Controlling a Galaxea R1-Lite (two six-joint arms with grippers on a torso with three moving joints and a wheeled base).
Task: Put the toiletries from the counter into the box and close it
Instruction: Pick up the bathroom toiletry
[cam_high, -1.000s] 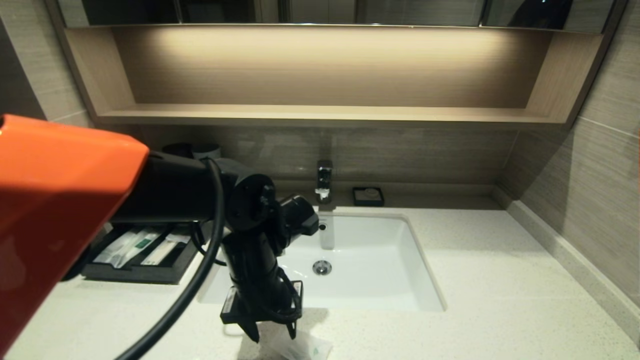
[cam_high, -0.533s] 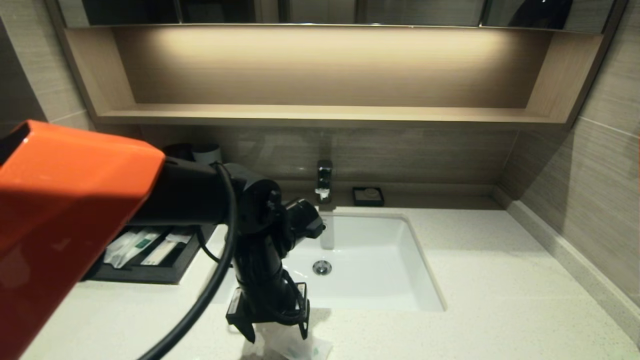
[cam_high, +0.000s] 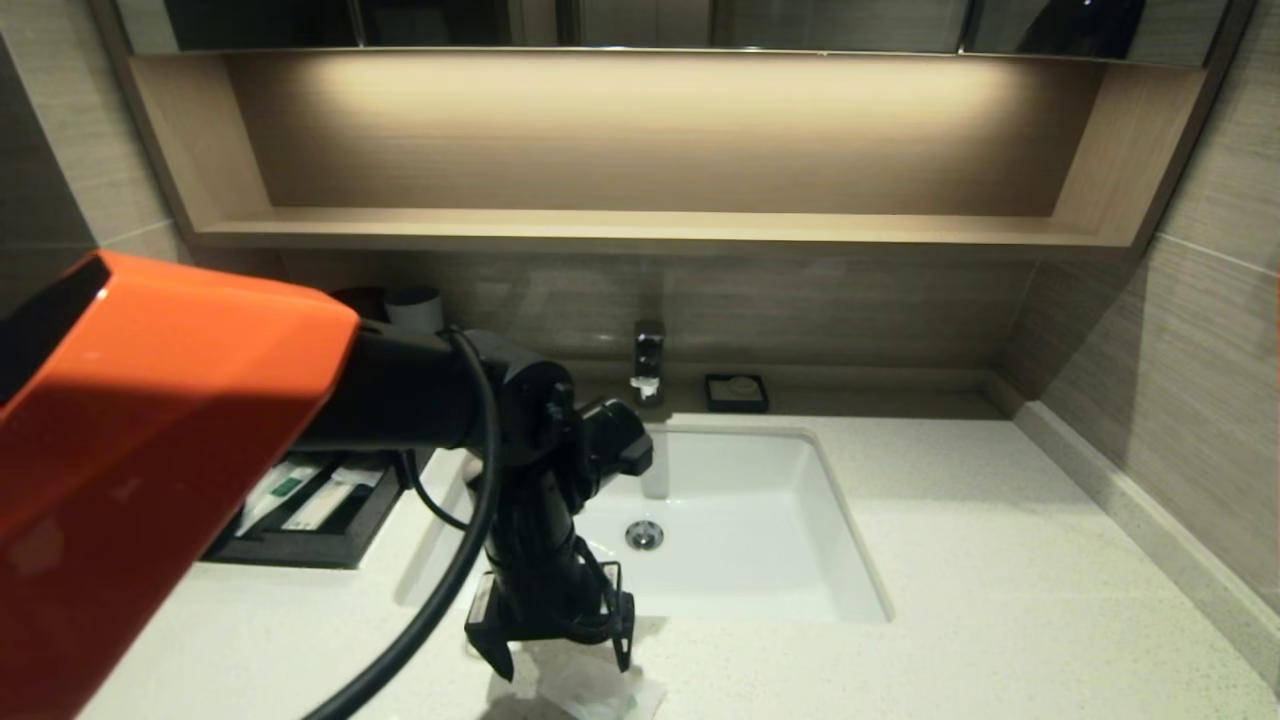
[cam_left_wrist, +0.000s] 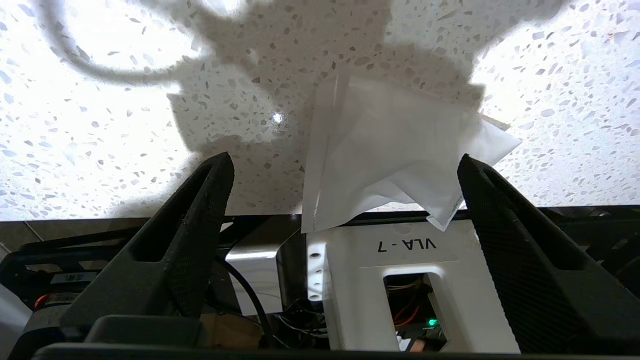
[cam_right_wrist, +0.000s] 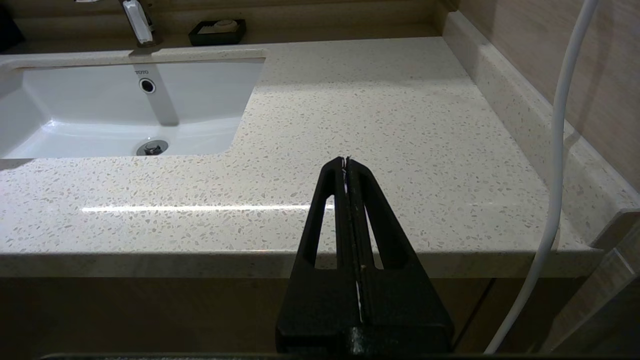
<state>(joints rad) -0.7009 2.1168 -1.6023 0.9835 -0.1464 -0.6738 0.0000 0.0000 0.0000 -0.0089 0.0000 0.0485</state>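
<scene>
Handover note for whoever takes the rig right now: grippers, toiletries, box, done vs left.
Left gripper: open, pointing down over the small clear packet, which lies on the counter in front of the basin; nothing held.
Right gripper: shut, empty, parked off the counter's front edge.
Box: left of the basin, drawer open, long sachets already inside.
Done: sachets in the box.
Left: grasp the packet, carry it to the box, drop it in, push the drawer shut.
</scene>
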